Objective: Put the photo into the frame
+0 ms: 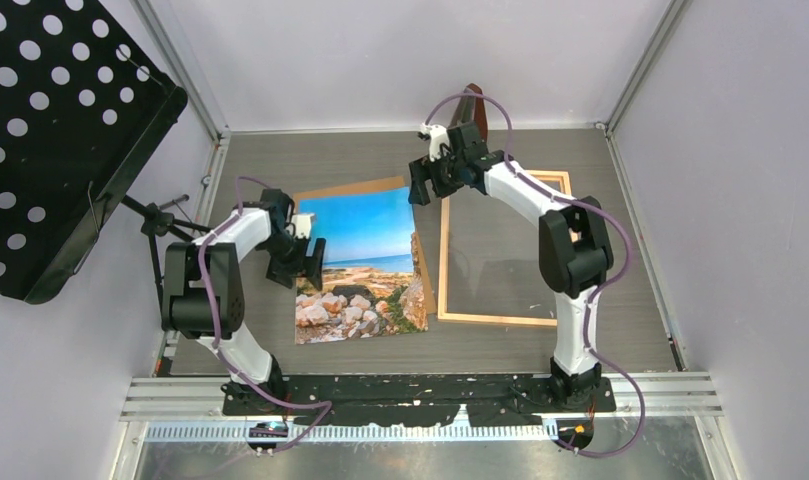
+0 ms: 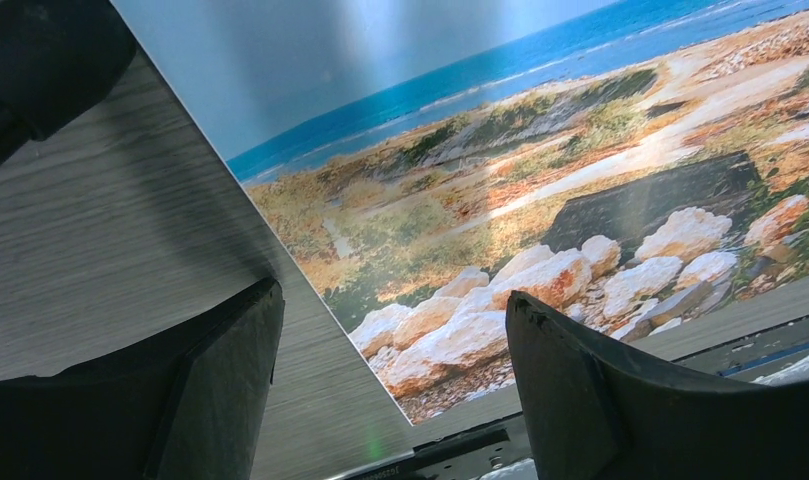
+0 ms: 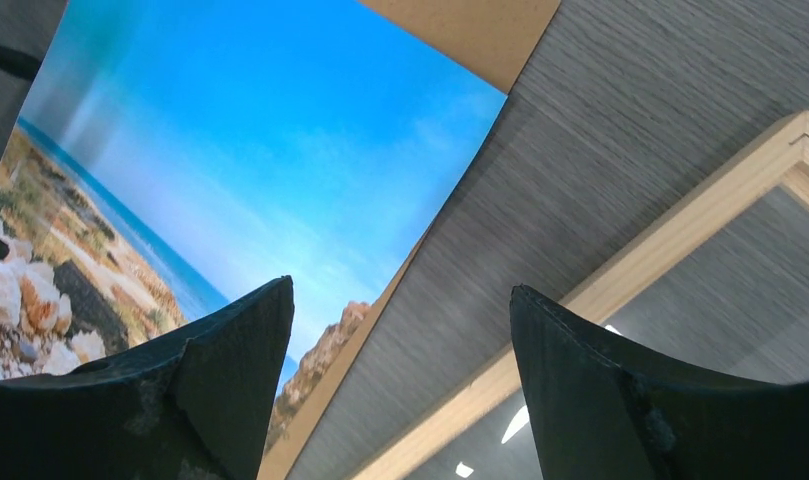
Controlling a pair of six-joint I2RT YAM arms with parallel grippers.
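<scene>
Top view, photo [image 1: 360, 265]: it lies picture side up on the worktop [image 1: 640, 250], left of the frame [image 1: 443, 260], so it is not yet inside.
Top view, backing board [image 1: 350, 188]: brown, under the photo, with strips showing at the top and right.
Top view, frame: it lies flat, and its left moulding is just beside the board, probably kept close so the way is short.
Top view, left tool [image 1: 302, 262]: it hangs over the left edge of the photo.
Top view, right tool [image 1: 428, 188]: it hangs near the top right corner of the photo, between print and frame.
Left wrist view, left tool [image 2: 390, 295]: the fingers are spread and hold nothing, and the edge of the photo [image 2: 540, 200] runs below the gap.
Right wrist view, right tool [image 3: 400, 290]: the fingers are spread and empty. Below the gap are the photo's right edge, a board strip and bare worktop, with the frame moulding [image 3: 670, 250] to the right.
Reason, my judgement: the print is large and thin, so a tool at each side would keep it from bending when lifted.
</scene>
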